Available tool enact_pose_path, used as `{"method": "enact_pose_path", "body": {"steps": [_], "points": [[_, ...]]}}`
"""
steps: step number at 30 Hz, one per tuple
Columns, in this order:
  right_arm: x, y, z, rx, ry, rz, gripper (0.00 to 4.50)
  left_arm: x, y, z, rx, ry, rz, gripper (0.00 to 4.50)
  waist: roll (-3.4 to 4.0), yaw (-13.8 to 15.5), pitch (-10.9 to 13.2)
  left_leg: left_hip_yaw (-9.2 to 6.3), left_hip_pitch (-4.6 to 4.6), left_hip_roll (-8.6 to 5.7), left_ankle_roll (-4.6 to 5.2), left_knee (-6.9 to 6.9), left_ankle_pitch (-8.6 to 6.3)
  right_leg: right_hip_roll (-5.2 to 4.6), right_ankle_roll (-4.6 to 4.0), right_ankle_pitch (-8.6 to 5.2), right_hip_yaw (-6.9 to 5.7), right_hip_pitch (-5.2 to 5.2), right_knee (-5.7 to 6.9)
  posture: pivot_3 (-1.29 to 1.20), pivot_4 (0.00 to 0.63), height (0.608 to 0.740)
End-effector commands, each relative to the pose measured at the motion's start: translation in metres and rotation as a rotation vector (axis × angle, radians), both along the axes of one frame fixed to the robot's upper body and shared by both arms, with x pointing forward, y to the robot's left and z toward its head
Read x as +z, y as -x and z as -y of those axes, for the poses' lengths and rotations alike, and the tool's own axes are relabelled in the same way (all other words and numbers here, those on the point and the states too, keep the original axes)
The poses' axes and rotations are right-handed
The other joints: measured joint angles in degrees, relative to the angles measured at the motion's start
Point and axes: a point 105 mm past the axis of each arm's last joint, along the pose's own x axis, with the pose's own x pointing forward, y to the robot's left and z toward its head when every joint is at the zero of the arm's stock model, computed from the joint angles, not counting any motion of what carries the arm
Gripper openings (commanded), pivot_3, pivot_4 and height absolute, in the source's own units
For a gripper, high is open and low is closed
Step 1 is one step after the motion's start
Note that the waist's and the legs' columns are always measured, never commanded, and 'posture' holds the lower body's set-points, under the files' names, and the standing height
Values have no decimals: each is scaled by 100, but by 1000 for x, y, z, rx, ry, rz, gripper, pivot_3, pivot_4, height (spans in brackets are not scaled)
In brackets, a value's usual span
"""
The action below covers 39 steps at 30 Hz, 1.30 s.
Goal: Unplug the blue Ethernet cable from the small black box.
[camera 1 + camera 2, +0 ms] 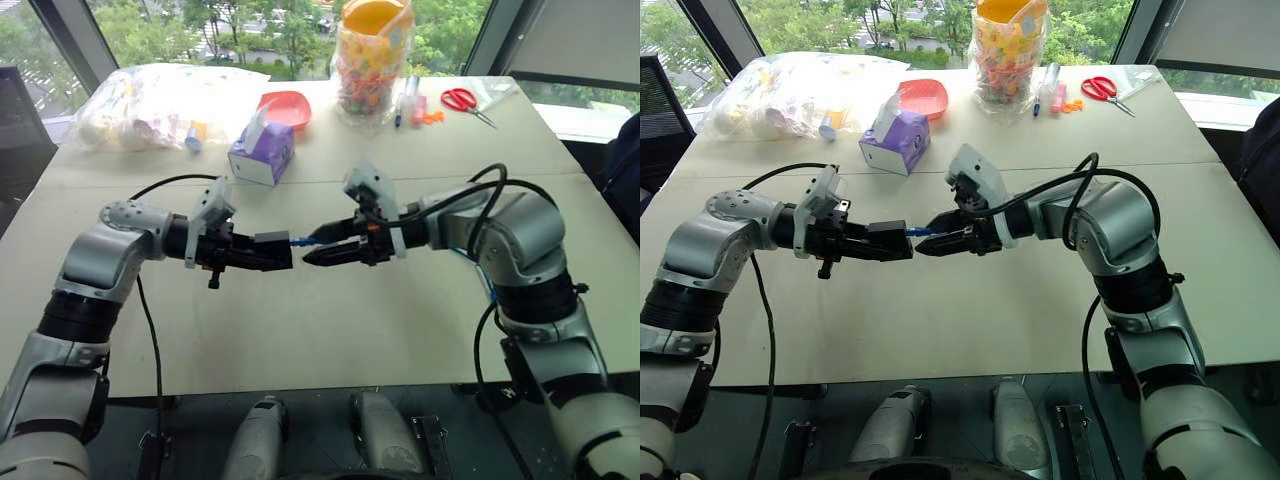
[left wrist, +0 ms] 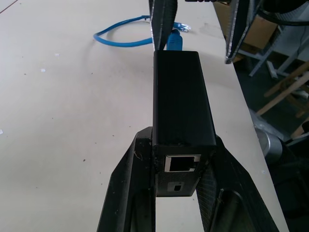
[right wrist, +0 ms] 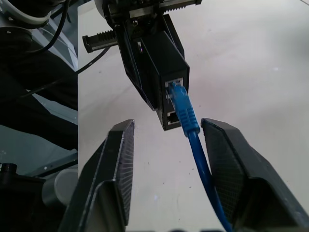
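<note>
My left gripper (image 1: 258, 254) is shut on the small black box (image 1: 272, 250), holding it level above the table with its far end toward my right arm. The blue Ethernet cable (image 3: 193, 140) is plugged into a port on that end of the box (image 3: 164, 63). My right gripper (image 3: 169, 126) is open, one finger on each side of the cable just behind the plug, and I see no contact with it. In the left wrist view the box (image 2: 182, 96) sits between my fingers (image 2: 126, 183), and a loop of the cable (image 2: 120, 41) lies on the table beyond.
At the back of the beige table (image 1: 300, 340) stand a purple tissue box (image 1: 262, 150), a red bowl (image 1: 285, 108), a jar of sweets (image 1: 372, 60), a plastic bag (image 1: 160, 105), markers (image 1: 410, 100) and red scissors (image 1: 462, 100).
</note>
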Motion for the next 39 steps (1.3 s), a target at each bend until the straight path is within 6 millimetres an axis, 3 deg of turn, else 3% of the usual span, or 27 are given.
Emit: {"method": "enact_pose_path", "body": {"steps": [1,18,22,23,32,39], "points": [[13,1,-7,30,-18,59,2177,13,2,4,-26,7,57,502,0,0,0,0,0,0,0,0,0,0,0,0,0,0,0,0,150,740],[12,-1,-14,45,2,92,2177,11,6,6,-30,13,55,502,0,-1,0,0,0,0,0,0,0,0,0,0,0,0,0,0,150,740],[12,-2,-15,45,2,96,260,10,7,6,-33,7,55,502,0,-3,0,0,0,0,0,0,0,0,0,0,0,-1,0,0,150,740],[12,-2,-15,45,2,96,60,9,8,5,-35,2,56,502,0,-1,0,0,0,0,0,0,0,0,0,0,0,-1,0,0,150,740],[11,0,-15,52,4,82,60,5,11,4,-56,-23,59,502,0,-2,0,0,0,0,0,0,0,0,0,0,0,-1,0,0,150,740],[-4,-27,13,-81,64,72,60,6,16,-5,-63,-43,57,502,0,-2,0,0,0,0,0,1,0,0,0,0,0,-2,0,0,150,740]]}}
